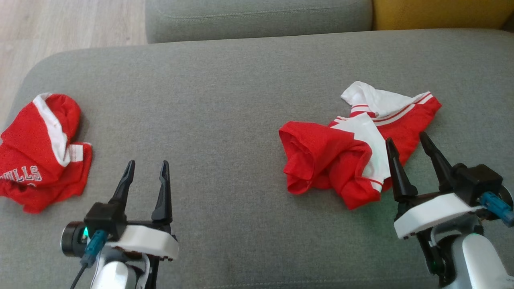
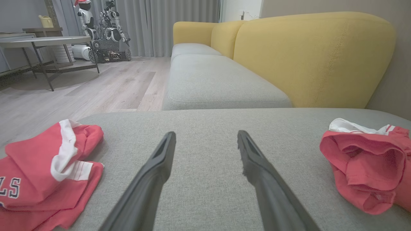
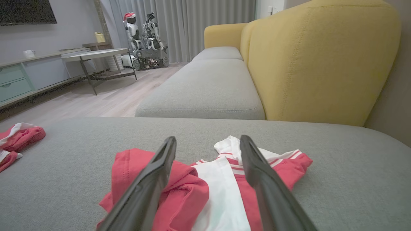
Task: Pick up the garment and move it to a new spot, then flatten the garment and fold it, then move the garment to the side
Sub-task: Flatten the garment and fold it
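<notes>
the crumpled red shirt (image 1: 321, 156) lies on the right side of the grey couch (image 1: 225, 100), just in front of the right tool (image 1: 405, 137), which is spread wide and empty, while the left tool (image 1: 147, 162), spread too, is much farther away.

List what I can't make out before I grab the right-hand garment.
- Head view: the left garment and its lettering are cut off by the picture's left edge.
- Head view: whether the right gripper touches the right garment cannot be told.
- Right wrist view: that garment's near part is hidden by the gripper's fingers and the bottom edge.
</notes>
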{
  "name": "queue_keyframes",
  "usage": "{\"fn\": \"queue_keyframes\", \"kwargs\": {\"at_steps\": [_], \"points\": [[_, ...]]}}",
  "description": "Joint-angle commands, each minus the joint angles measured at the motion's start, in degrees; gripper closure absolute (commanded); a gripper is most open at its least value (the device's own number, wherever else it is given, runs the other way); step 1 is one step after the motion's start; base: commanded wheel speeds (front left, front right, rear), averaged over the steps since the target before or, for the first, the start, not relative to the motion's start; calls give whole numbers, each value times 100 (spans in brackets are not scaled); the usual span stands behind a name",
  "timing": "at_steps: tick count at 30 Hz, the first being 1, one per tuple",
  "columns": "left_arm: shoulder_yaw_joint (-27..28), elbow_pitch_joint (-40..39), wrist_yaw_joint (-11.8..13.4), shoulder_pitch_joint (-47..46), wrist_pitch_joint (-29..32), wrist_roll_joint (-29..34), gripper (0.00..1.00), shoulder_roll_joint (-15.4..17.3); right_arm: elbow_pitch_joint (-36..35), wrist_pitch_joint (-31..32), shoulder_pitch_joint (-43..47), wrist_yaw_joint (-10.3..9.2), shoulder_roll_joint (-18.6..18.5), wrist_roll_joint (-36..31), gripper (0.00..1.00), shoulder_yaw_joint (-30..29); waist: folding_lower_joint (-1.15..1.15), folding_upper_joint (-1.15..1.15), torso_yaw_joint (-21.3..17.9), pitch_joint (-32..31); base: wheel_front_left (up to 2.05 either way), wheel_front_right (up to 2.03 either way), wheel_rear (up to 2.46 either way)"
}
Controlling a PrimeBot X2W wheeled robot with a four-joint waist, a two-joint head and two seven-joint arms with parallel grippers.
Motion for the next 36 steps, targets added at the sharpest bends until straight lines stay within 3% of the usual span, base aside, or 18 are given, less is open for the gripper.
{"fn": "queue_keyframes", "kwargs": {"at_steps": [1, 10, 17, 27, 32, 36], "points": [[213, -211, 34, -119, -23, 54, 0, 104, -264, 31, -123, -5, 25, -38, 0, 139, 0, 0, -20, 0, 0, 0, 0], [152, -279, 60, -142, 20, 49, 0, 120, -315, 98, -84, -5, 77, -28, 0, 145, 0, 0, -17, 6, 0, 0, 0], [-69, -251, -65, -298, 29, 77, 0, 111, -306, 116, -129, -5, 95, -11, 0, 149, 0, 0, -32, 59, 0, 0, 0], [-1480, 214, -833, -1161, 495, -155, 0, -219, -230, 82, -317, -5, 122, 46, 0, 268, 0, 0, -377, 297, 0, 0, 0], [-2083, 721, -929, -1490, 706, -495, 0, -263, -144, 43, -421, -5, 136, 117, 0, 342, 0, 0, -736, 400, 0, 0, 0], [-2422, 1018, -835, -1785, 683, -886, 0, -267, -93, 18, -434, -5, 157, 167, 0, 360, 0, 0, -1005, 489, 0, 0, 0]]}}
